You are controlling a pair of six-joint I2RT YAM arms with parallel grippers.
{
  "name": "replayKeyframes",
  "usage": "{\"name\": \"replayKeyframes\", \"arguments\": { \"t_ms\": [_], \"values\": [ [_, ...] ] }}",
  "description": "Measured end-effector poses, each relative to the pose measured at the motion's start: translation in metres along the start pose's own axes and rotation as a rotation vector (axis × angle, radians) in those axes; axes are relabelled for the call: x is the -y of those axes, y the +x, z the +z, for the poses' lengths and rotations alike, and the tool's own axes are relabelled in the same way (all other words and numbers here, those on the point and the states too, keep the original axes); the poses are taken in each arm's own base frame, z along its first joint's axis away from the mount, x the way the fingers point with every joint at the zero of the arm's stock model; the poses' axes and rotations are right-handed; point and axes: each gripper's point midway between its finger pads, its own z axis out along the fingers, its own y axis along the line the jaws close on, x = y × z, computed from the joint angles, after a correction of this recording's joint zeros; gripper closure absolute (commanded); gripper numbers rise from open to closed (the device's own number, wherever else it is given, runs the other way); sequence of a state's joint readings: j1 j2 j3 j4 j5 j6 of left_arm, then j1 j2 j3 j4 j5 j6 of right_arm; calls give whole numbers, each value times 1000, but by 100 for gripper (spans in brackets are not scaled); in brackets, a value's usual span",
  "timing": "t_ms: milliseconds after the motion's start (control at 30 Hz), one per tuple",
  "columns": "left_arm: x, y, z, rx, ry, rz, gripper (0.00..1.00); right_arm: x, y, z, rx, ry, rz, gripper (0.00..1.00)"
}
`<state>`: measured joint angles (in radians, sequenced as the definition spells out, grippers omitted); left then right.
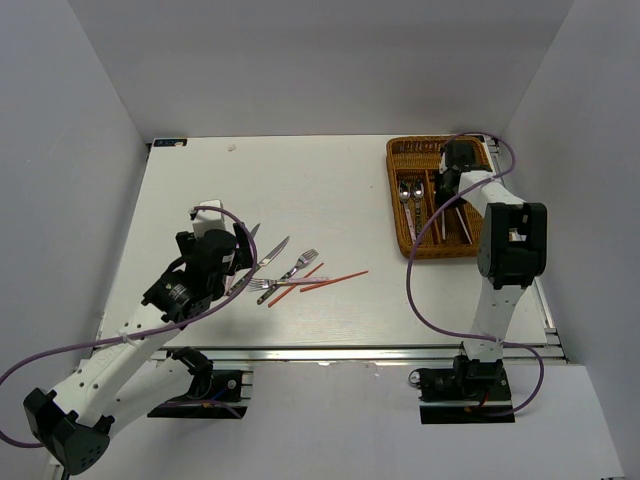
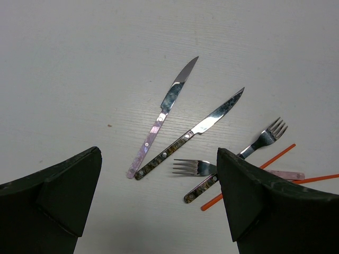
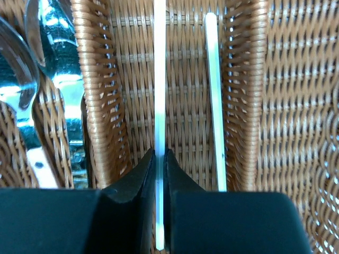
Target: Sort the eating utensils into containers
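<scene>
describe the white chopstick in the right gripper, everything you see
A thin, straight, plain white chopstick, plastic-looking. The right gripper is shut on it near the middle; the rest runs lengthwise along a long slot of the wicker tray, parallel to a second white chopstick, not touching it. Contact with the slot floor is unclear.

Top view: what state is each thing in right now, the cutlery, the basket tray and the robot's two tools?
Left tool: open, holding nothing.
Right tool: shut on a white chopstick over a tray slot.
Other white chopstick: lying in that same slot.
Spoons: lying in a tray slot.
Knives: loose on the table.
Forks: loose on the table.
Red chopsticks: loose on the table.
Tray: partly filled.
</scene>
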<state>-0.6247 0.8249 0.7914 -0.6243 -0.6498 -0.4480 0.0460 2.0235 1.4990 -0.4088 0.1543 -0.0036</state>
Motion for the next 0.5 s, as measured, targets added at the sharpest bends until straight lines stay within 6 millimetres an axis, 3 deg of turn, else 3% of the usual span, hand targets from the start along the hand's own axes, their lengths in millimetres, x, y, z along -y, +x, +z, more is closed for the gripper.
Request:
{"name": "replayKeyframes", "arguments": {
  "t_ms": [167,500],
  "values": [
    [0,0,0,0,0,0,2,2,1,-9,-32,3,-8,100],
    [0,0,0,-1,2,0,2,1,28,-12,-123,-2,-17,99]
  ]
}}
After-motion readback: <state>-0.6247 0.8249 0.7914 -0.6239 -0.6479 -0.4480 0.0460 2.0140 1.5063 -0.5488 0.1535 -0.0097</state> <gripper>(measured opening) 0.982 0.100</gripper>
